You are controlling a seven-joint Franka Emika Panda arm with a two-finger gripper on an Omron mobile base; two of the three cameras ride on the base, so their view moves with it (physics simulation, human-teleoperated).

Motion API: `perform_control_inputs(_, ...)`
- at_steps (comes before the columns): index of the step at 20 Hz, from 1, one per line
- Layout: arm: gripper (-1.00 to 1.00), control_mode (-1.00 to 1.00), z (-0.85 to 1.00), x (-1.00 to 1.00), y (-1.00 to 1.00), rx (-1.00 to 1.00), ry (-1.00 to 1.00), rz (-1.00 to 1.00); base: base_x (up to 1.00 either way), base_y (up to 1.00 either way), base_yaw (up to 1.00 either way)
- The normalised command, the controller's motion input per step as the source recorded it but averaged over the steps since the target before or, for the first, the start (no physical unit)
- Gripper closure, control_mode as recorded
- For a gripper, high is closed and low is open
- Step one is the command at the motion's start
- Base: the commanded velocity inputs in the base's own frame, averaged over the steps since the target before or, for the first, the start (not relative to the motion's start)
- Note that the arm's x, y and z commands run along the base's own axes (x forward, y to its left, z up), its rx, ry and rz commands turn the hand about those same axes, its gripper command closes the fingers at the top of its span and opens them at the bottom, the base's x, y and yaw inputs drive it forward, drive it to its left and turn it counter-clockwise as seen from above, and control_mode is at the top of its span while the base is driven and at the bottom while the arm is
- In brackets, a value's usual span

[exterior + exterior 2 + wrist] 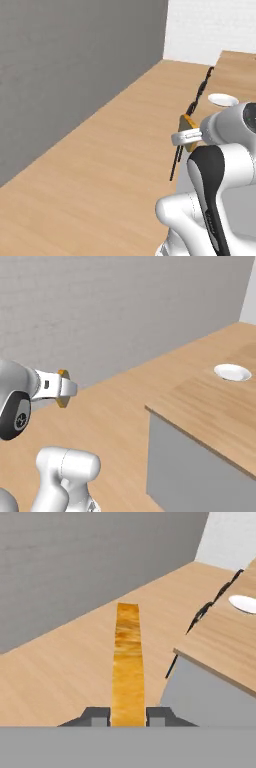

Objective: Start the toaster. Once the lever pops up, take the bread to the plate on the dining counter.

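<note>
Bread (pixel 128 662), a golden-brown slice seen edge-on in the hand view, is pinched between the finger tips of the gripper (pixel 128 714) and carried in the air above the wood floor. Ahead at about two o'clock lies the dining counter (pixel 220 647), with the white plate (pixel 245 603) bare on its top. Judged from this, the toasting and pick-up are done; the carry across and the release onto the plate remain.
</note>
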Motion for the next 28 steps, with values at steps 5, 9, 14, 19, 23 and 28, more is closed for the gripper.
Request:
perform_control_inputs(5, 1.0, 1.0, 0.0, 0.0, 0.0, 0.0, 0.0, 0.0, 1.0, 1.0, -0.38)
perform_control_inputs(9, 1.0, 1.0, 0.0, 0.0, 0.0, 0.0, 0.0, 0.0, 1.0, 1.0, -0.47)
perform_control_inputs(14, 1.0, 1.0, 0.0, 0.0, 0.0, 0.0, 0.0, 0.0, 1.0, 1.0, -0.54)
perform_control_inputs(19, 1.0, 1.0, 0.0, 0.0, 0.0, 0.0, 0.0, 0.0, 1.0, 1.0, -0.6)
perform_control_inputs(23, 1.0, 1.0, 0.0, 0.0, 0.0, 0.0, 0.0, 0.0, 0.98, 0.91, -0.65)
perform_control_inputs(28, 1.0, 1.0, 0.0, 0.0, 0.0, 0.0, 0.0, 0.0, 0.85, 0.8, -0.71)
